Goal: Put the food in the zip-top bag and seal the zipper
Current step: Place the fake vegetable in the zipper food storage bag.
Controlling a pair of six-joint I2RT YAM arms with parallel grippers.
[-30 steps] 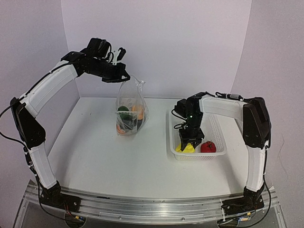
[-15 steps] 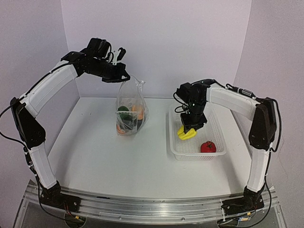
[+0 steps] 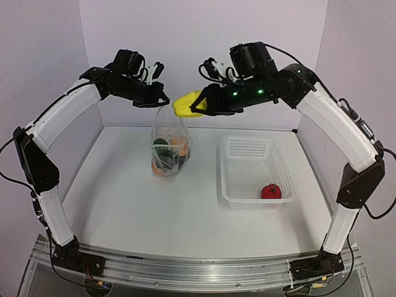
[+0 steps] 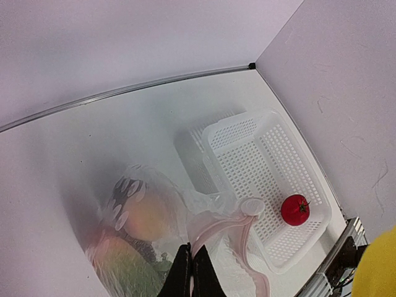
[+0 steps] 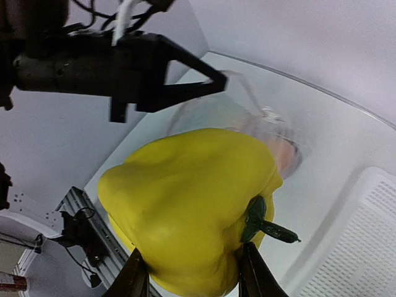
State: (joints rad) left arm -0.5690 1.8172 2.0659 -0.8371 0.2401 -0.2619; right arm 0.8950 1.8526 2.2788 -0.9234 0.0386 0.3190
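Observation:
My left gripper point(image 3: 162, 101) is shut on the top edge of the clear zip-top bag point(image 3: 169, 145) and holds it hanging above the table. The bag holds several toy foods, green, orange and dark. In the left wrist view my fingertips point(image 4: 184, 272) pinch the bag's rim next to the pinkish zipper strip point(image 4: 238, 230). My right gripper point(image 3: 197, 105) is shut on the yellow pepper point(image 3: 189, 103), held high just right of the bag's mouth. The pepper point(image 5: 192, 204) fills the right wrist view. A red tomato point(image 3: 270, 191) lies in the basket.
The white perforated basket point(image 3: 250, 151) stands on the table to the right of the bag and holds only the red tomato point(image 4: 294, 209). White walls close in the back and both sides.
My right gripper has lifted the yellow pepper out of the basket and carried it up and left to beside the bag's mouth. The left arm and bag have not moved.

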